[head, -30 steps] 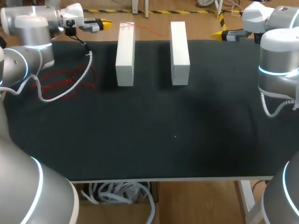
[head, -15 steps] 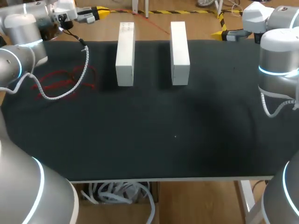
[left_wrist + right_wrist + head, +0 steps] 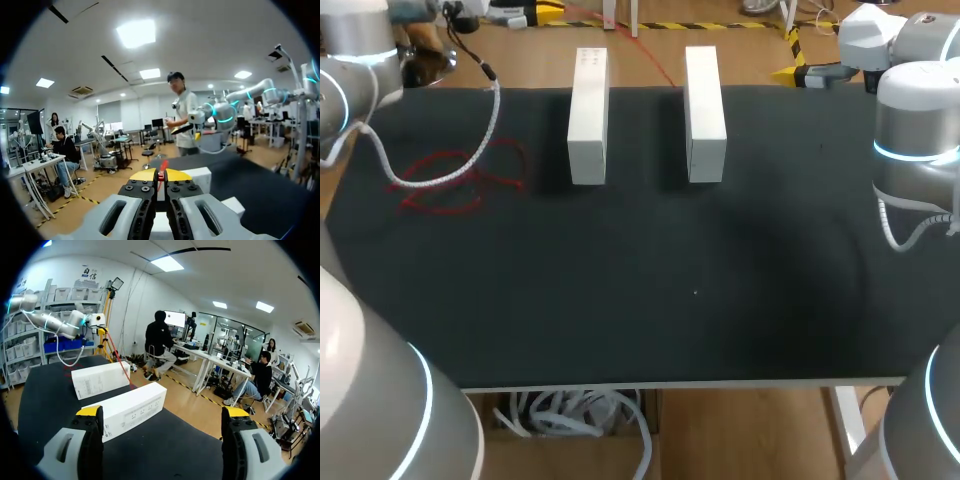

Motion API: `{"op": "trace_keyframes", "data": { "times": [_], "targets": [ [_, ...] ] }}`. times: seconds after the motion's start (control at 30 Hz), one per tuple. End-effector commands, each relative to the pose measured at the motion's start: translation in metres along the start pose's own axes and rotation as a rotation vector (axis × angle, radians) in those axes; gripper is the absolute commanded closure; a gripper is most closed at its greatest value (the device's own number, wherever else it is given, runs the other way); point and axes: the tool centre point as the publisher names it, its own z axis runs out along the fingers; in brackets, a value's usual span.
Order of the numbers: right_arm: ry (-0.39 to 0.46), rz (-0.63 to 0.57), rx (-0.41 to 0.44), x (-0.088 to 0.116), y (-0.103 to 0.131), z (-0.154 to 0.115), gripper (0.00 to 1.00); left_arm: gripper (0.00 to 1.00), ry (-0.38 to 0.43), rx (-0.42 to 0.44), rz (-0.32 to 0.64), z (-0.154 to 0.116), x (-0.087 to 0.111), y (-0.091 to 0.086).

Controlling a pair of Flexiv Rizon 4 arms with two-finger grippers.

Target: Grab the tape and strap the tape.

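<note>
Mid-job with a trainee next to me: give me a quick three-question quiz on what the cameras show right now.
1. Multiple choice: how many white boxes lie on the black table? A) one B) two C) three
2. True or false: the right gripper is open with nothing between its fingers.
3. Fill in: the left gripper is shut on the ___.

Key: 1 B; 2 true; 3 red tape.

Head view overhead; wrist views low, sharing white boxes [image 3: 588, 115].
</note>
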Motion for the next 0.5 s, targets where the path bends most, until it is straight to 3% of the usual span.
{"op": "trace_keyframes", "data": {
  "times": [0.03, 0.23, 0.5],
  "targets": [
    [0.000, 0.000, -0.001, 0.000, 0.000, 0.000, 0.00, 1.00, -0.174, -0.115, 0.020, 0.013, 0.030, -0.031],
    [0.000, 0.000, -0.001, 0.000, 0.000, 0.000, 0.00, 1.00, -0.170, -0.048, 0.016, 0.020, 0.039, -0.065],
    [0.000, 0.000, -0.001, 0.000, 0.000, 0.000, 0.00, 1.00, -0.267, 0.017, -0.030, 0.026, 0.041, -0.094]
  ]
}}
